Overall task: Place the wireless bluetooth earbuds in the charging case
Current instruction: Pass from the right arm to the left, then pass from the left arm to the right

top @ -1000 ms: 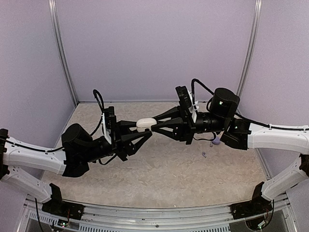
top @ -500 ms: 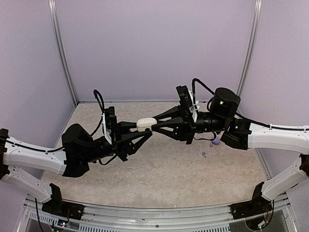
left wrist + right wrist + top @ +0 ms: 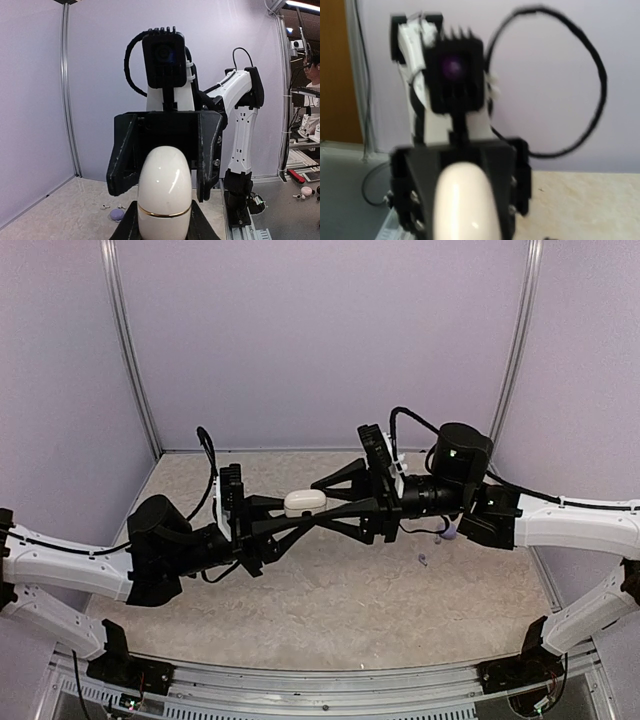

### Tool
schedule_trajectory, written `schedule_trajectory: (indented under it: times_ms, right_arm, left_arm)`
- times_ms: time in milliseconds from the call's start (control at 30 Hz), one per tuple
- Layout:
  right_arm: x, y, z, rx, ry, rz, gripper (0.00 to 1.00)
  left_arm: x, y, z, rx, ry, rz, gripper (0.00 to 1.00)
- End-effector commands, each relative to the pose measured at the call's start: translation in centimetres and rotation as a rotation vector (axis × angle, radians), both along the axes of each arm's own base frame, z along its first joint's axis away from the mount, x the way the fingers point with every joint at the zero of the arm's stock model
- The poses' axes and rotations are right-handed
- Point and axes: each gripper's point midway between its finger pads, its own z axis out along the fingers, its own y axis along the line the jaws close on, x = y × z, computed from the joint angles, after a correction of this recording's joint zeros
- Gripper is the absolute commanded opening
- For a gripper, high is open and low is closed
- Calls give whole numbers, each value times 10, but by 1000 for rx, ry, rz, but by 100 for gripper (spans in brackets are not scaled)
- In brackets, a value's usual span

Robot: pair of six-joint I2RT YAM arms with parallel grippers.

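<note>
The charging case (image 3: 305,502) is a white egg-shaped shell with a thin gold seam, held in the air between the two arms. My left gripper (image 3: 299,510) is shut on its lower half, and the left wrist view shows the case (image 3: 164,192) standing up between those fingers. My right gripper (image 3: 322,504) is open, its fingers (image 3: 122,156) spread on either side of the case's top without touching it. One tiny pale earbud (image 3: 423,561) lies on the table to the right. In the left wrist view, small earbuds (image 3: 104,206) lie beside a lilac pebble.
A lilac pebble-shaped case (image 3: 447,533) rests on the table under the right arm, and shows in the left wrist view (image 3: 117,214) too. Lilac walls close the table on three sides. The right wrist view is blurred and shows the white case (image 3: 465,205) in front of the left gripper.
The right gripper has opened and let go of the white case's top end. The left gripper has closed a little tighter on the case and still holds it.
</note>
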Motion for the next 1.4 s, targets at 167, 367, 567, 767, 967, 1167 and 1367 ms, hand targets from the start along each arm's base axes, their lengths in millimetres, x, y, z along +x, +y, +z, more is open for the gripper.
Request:
schedule_trajectory:
  times_ms: [167, 367, 567, 767, 967, 1167, 1367]
  right_arm:
    - [5, -11, -3, -121, -72, -56, 69]
    - [1, -5, -19, -175, -42, -2, 70]
    - [-3, -1, -24, -184, -28, 43, 63]
    - [-6, 1, -30, -200, -22, 65, 48]
    - [-10, 4, -33, -204, -14, 81, 41]
    - [-12, 6, -36, -208, -9, 91, 36]
    - [-10, 6, -35, -206, -8, 83, 25]
  left_arm:
    - [-18, 7, -34, 156, 8, -61, 17]
    - [-22, 5, -49, 197, 18, -85, 11]
    - [-15, 4, -51, 184, 40, -58, 8]
    - [-11, 3, -53, 185, 54, -44, 8]
    - [-8, 4, -51, 178, 59, -30, 8]
    - [-8, 4, -49, 173, 62, -31, 8]
    - [-7, 4, -48, 170, 57, -29, 8]
